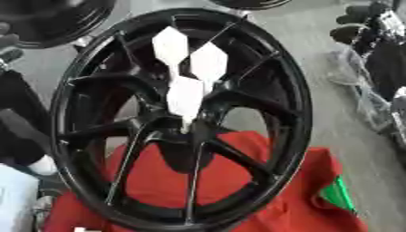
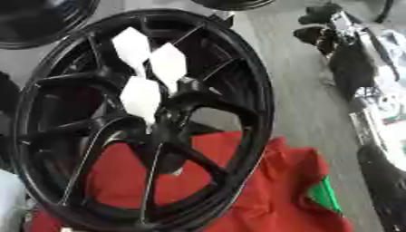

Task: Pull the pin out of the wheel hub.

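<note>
We are looking down at a large black wheel [image 1: 181, 118] standing tilted, its rim filling most of both views, with thin spokes running in to the wheel hub [image 1: 184, 131] near the middle. Beneath and behind its lower half a red cloth [image 1: 269, 190] is lying bunched, with a bit of something green [image 1: 339, 192] peeking out at its right edge. More dark wheels are lying at the upper left, and our dark right hand and arm are held up along the right edge above the grey floor [image 1: 317, 54].

Three white pins [image 1: 189, 68], with broad diamond-shaped heads, are sticking up out of the hub area: two standing side by side higher up, and one white pin [image 1: 186, 97] lower, its narrow end reaching into the hub.

We are seeing the right robot hand at the upper right in both views and part of the left one at the left edge of the left eye view; both are mostly open, and we are not seeing them holding anything.

In our judgement the pulling is not yet begun. To do it well, we are thinking of pinching one pin by its broad head and drawing it straight along its own line, not sideways, while keeping the wheel from tipping on the cloth.
</note>
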Robot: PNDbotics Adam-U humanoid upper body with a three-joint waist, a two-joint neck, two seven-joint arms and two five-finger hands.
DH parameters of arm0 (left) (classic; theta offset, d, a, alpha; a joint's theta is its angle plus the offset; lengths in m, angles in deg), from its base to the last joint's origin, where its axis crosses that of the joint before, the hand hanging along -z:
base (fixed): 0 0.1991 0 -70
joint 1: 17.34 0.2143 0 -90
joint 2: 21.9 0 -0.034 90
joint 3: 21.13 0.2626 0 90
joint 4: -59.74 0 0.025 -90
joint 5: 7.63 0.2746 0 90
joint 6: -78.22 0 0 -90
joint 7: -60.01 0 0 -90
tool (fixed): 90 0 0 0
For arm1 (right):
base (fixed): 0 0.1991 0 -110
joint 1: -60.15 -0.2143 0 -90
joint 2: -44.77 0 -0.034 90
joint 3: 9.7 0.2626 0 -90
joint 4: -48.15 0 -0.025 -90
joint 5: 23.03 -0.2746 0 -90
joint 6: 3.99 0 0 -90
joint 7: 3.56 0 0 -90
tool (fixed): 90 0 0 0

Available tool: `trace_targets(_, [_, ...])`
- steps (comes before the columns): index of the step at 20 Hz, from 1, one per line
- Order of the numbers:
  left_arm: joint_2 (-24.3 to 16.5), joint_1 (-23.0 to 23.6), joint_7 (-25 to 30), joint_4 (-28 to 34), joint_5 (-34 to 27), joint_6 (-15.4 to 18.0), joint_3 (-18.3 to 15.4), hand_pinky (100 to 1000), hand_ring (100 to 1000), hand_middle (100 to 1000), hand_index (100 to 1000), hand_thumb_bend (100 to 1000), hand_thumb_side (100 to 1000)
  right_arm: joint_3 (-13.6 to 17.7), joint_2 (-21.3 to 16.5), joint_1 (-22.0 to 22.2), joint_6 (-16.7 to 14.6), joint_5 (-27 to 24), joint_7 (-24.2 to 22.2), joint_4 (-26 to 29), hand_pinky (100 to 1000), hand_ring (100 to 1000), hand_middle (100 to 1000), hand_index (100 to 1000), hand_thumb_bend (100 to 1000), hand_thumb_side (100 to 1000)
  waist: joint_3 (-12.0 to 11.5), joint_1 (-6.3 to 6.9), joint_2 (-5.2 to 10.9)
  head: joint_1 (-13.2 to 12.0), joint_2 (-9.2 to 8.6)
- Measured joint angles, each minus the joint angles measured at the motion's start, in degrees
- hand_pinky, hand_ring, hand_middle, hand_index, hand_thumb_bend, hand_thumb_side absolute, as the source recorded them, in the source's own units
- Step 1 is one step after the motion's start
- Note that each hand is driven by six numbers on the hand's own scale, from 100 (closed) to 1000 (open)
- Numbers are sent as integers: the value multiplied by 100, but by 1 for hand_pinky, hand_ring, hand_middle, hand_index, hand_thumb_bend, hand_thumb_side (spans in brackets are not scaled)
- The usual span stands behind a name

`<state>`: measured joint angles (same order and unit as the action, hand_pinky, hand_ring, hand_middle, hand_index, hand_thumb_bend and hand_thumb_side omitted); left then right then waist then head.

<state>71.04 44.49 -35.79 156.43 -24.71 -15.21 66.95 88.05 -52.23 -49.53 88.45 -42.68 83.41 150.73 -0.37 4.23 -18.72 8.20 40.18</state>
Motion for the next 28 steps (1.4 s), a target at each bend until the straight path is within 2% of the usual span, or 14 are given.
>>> trace_targets(10, [0,0,0,0,0,0,0,802,769,714,817,134,806,0,0,-4,7,0,1,-23,843,697,680,755,100,733,3,1,0,0,0])
trace_targets(15, [0,11,0,-1,1,-1,0,803,770,715,818,135,806,-1,-23,-158,28,-58,-5,-68,844,714,697,763,100,722,-6,-12,0,-3,5])
trace_targets(21, [-16,111,-25,-6,45,-10,-12,803,772,717,819,134,801,-136,-604,-712,-32,-376,-185,-72,850,742,727,784,100,707,70,-136,49,-56,117])
trace_targets(24, [-73,137,-34,-14,49,-7,-24,804,772,718,819,131,793,-307,-936,-1068,-53,-520,-368,-103,852,749,735,791,100,700,116,-165,93,-79,177])
trace_targets(28, [-136,156,-36,-13,49,-4,-32,805,774,719,819,125,787,-631,-1328,-1588,-102,-591,-668,-136,853,756,744,797,100,641,186,-206,173,-80,255])
